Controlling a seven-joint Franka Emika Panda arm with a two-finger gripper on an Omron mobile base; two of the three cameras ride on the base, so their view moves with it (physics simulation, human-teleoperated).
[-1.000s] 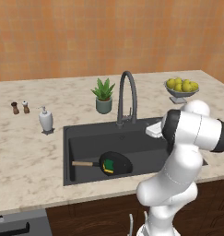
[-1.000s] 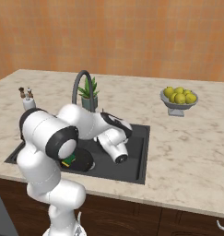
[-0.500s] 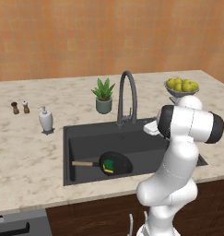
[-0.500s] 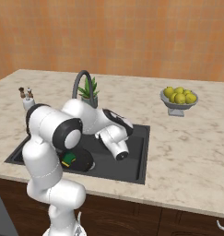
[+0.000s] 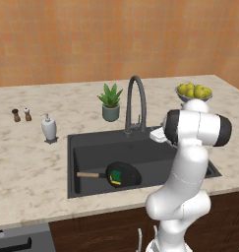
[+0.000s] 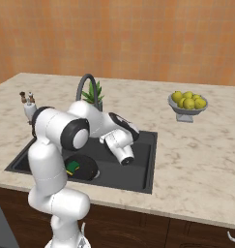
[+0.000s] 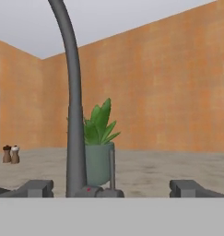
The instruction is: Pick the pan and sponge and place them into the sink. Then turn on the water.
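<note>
The black pan [image 5: 125,175] lies in the dark grey sink [image 5: 91,152], its wooden handle pointing left. On the pan rests the green and yellow sponge [image 5: 116,176]. From the right base view the pan [image 6: 88,167] and sponge [image 6: 72,166] sit partly behind my arm. My gripper [image 7: 114,189] is open and holds nothing. It points level at the foot of the tall gooseneck faucet [image 7: 74,115], with a thin upright lever [image 7: 112,168] just ahead between the fingertips [image 7: 37,188]. No water shows at the faucet [image 5: 135,101].
A potted plant [image 5: 110,102] stands behind the faucet. A white soap dispenser [image 5: 48,129] and two small shakers [image 5: 21,114] are on the counter to the left. A bowl of yellow fruit [image 5: 194,92] stands at the back right.
The arm has shifted slightly, and the hand has drawn a little nearer to the faucet's base. Pan and sponge lie where they were, and the jaws remain open.
</note>
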